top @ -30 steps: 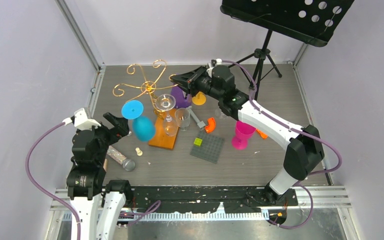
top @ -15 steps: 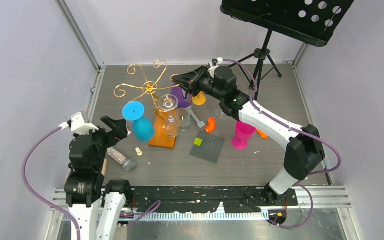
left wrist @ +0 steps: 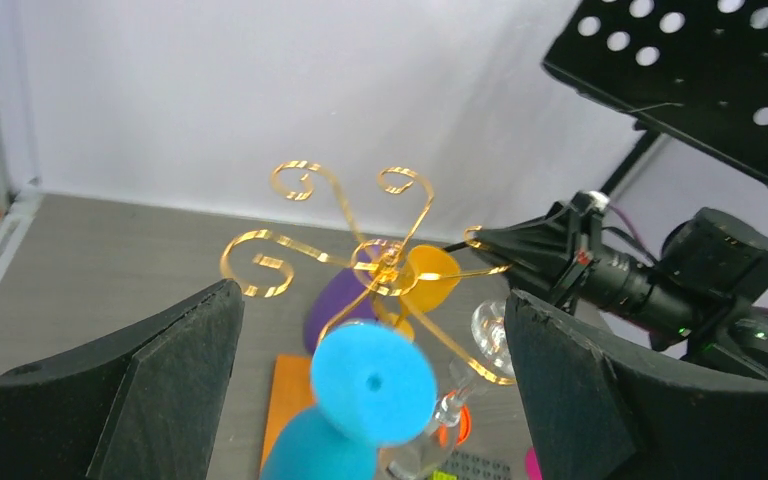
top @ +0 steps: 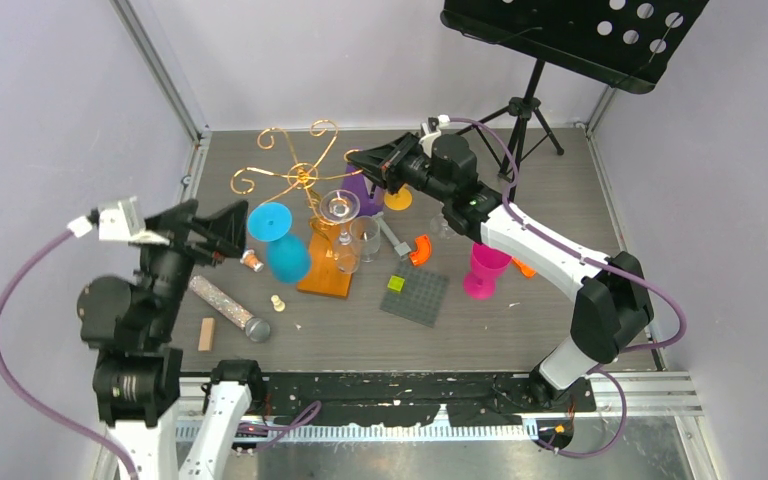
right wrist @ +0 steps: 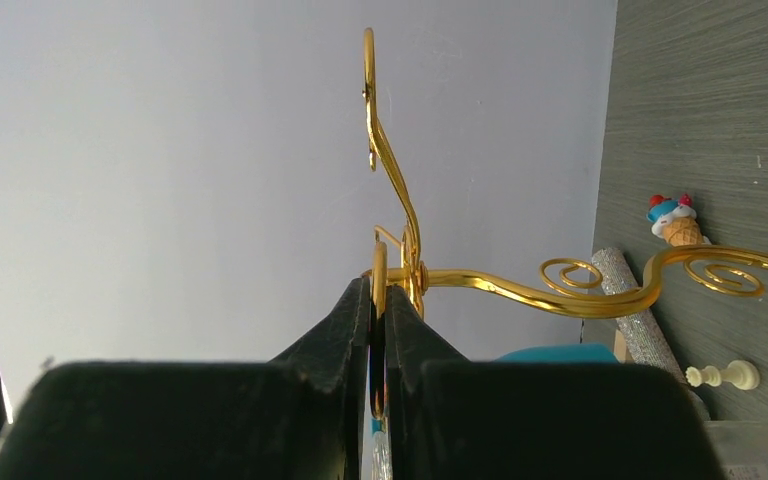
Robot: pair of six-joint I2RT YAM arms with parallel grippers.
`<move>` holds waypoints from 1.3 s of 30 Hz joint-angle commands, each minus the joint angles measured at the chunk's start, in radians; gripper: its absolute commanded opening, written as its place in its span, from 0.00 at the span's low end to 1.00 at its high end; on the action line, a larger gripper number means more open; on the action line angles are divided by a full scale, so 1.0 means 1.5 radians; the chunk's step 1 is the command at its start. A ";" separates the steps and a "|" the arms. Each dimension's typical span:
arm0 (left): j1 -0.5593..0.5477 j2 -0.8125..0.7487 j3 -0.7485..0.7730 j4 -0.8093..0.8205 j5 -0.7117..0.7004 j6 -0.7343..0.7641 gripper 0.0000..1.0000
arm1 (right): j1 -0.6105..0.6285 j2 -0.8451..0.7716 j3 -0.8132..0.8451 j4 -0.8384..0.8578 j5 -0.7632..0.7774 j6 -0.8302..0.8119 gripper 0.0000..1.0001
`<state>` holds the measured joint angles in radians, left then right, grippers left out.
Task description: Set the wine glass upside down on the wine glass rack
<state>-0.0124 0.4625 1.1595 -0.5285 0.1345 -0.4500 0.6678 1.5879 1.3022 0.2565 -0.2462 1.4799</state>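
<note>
Wine glass (top: 285, 255), the blue one, hangs inverted at the near-left side of the wine glass rack (top: 303, 178), foot disc uppermost and bowl below. We judge the hanging step to be complete or in its last stage, although we cannot confirm from these views how firmly the foot sits in the scroll arm. We find the left tool (top: 230, 232) with its fingers fully apart, just beside the glass and not touching it. We find the right tool (right wrist: 378, 300) closed together on a gold wire curl at the far-right side of the rack, which we read as a steadying hold. For the next move we recommend drawing the left tool away on a line that avoids the foot disc. The right tool should then be opened slowly, since a light wire frame may spring and swing the glass. A clear glass (top: 338, 215) sits inverted at the same rack, above the orange base (top: 322, 280), and limits clearance. The table (top: 360, 340) is grey wood-grain and carries loose items: a glitter tube (top: 228, 308), a white chess pawn (top: 278, 302), a grey studded plate (top: 415, 297) and a pink cup (top: 484, 270). Pale walls enclose the cell, and a black music stand (top: 580, 30) occupies the far-right corner.
</note>
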 commanded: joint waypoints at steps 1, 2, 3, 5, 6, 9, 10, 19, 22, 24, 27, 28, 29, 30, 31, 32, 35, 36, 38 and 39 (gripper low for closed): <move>-0.002 0.135 0.062 0.089 0.143 0.049 1.00 | 0.002 -0.008 -0.002 -0.005 -0.019 -0.044 0.05; -0.002 0.162 0.079 0.092 0.160 0.050 1.00 | 0.002 -0.006 0.000 -0.005 -0.020 -0.051 0.05; -0.002 0.191 0.100 0.088 0.174 0.051 0.99 | 0.002 -0.005 0.003 -0.004 -0.021 -0.054 0.05; -0.002 0.247 0.147 0.067 0.197 0.050 1.00 | 0.002 -0.003 0.006 -0.006 -0.022 -0.066 0.05; -0.001 0.274 0.171 0.056 0.210 0.049 0.99 | 0.002 -0.002 0.008 -0.005 -0.021 -0.073 0.05; -0.008 0.343 0.209 0.042 0.242 0.051 0.98 | 0.001 -0.001 0.010 -0.006 -0.021 -0.089 0.05; -0.012 0.361 0.217 0.041 0.245 0.054 0.97 | 0.002 -0.001 0.009 -0.005 -0.022 -0.091 0.05; -0.091 0.462 0.256 -0.030 0.175 0.129 0.93 | 0.001 0.006 0.011 -0.001 -0.033 -0.100 0.05; -0.123 0.479 0.260 -0.054 0.114 0.168 0.91 | 0.000 0.008 0.011 0.001 -0.035 -0.101 0.05; -0.141 0.488 0.260 -0.067 0.081 0.194 0.89 | 0.000 0.010 0.009 0.004 -0.036 -0.100 0.05; -0.160 0.493 0.251 -0.074 0.042 0.213 0.86 | 0.000 0.012 0.008 0.009 -0.040 -0.099 0.05; -0.163 0.493 0.247 -0.072 0.035 0.215 0.84 | -0.001 0.013 0.008 0.009 -0.042 -0.099 0.05; -0.165 0.491 0.240 -0.068 0.029 0.217 0.83 | -0.001 0.014 0.008 0.009 -0.042 -0.098 0.05; -0.165 0.491 0.235 -0.062 0.023 0.218 0.83 | -0.002 0.015 0.009 0.010 -0.043 -0.098 0.05; -0.166 0.490 0.229 -0.057 0.020 0.219 0.82 | -0.002 0.016 0.010 0.010 -0.044 -0.098 0.05; -0.167 0.491 0.225 -0.052 0.018 0.220 0.82 | -0.002 0.017 0.011 0.010 -0.045 -0.097 0.05; -0.169 0.498 0.224 -0.049 0.016 0.224 0.79 | -0.002 0.020 0.011 0.010 -0.045 -0.097 0.05; -0.171 0.501 0.224 -0.050 0.015 0.225 0.78 | -0.002 0.020 0.011 0.010 -0.045 -0.097 0.05; -0.173 0.506 0.223 -0.051 0.018 0.226 0.76 | -0.003 0.022 0.011 0.010 -0.045 -0.097 0.05; -0.174 0.507 0.221 -0.050 0.020 0.225 0.74 | -0.003 0.022 0.010 0.009 -0.045 -0.098 0.05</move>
<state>-0.2626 1.2144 1.4971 -0.6334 0.1776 -0.1387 0.6586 1.5978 1.3022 0.2909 -0.2855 1.4071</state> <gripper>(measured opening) 0.767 0.120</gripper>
